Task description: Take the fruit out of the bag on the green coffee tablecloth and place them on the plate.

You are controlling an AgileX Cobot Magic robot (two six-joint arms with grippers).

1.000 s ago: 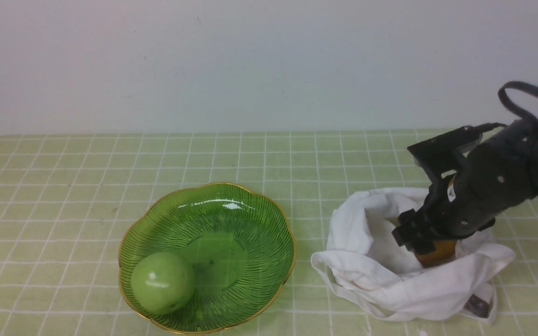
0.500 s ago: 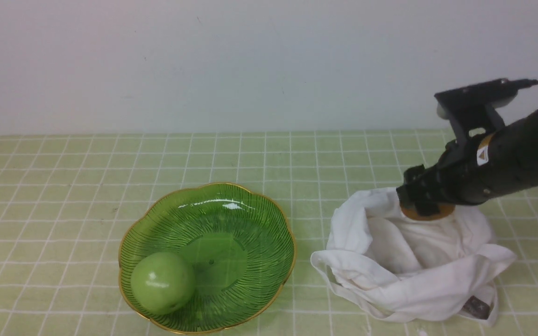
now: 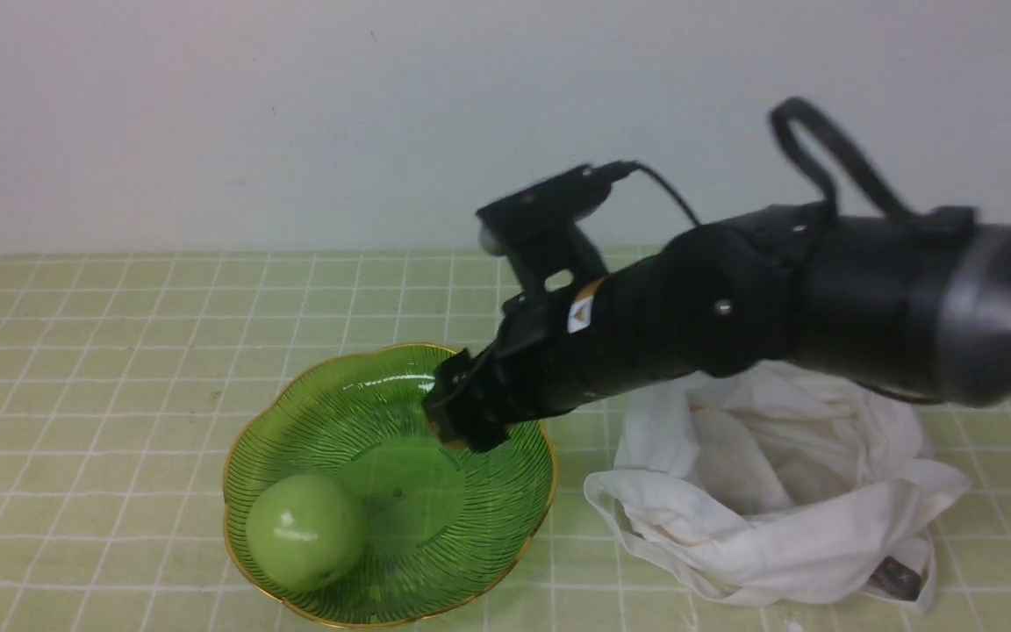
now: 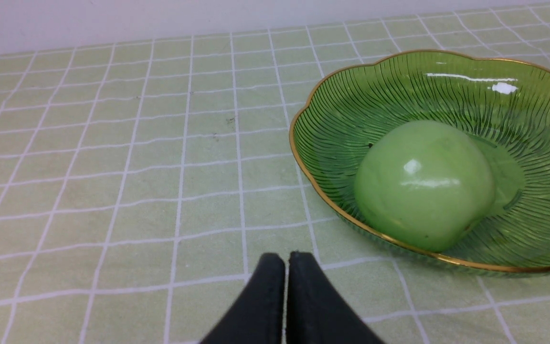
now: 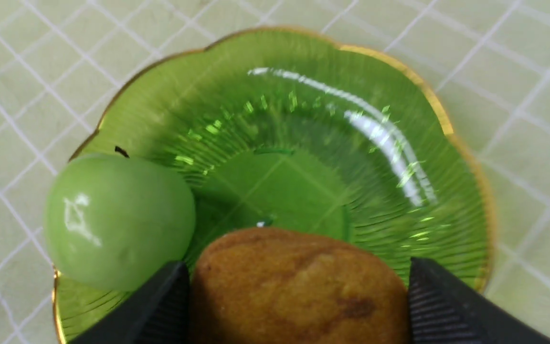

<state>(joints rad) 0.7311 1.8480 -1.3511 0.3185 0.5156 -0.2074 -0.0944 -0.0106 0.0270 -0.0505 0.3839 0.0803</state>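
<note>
Since a second ago my right gripper [image 3: 462, 427] has lifted out of the bag [image 3: 777, 527] and swung across to the plate [image 3: 479, 513], bringing the fruit [image 5: 299, 282] with it. I hold that fruit now, jaws spread wide around it and one ribbed finger [image 5: 160, 306] pressed to each end of its brown, matte skin. Only a sliver of it shows past my fingertips in the front view.

I hang over the far right part of the plate, above its floor and not touching the glass. Under my fingertips is the bare green centre. The green apple [image 3: 305, 531] sits in the plate lower down, nearer the robot and to the left of my grip, against the gold rim and apart from the fruit.

The bag lies behind my wrist, to the right, slumped with its mouth open on the green coffee tablecloth [image 3: 119, 351]. Its dark tag [image 3: 896, 577] is at the corner nearest to me.

My left gripper [image 4: 287, 267] has its fingers pressed together on nothing, low over the tablecloth. The plate's rim and the apple are near its tips.
</note>
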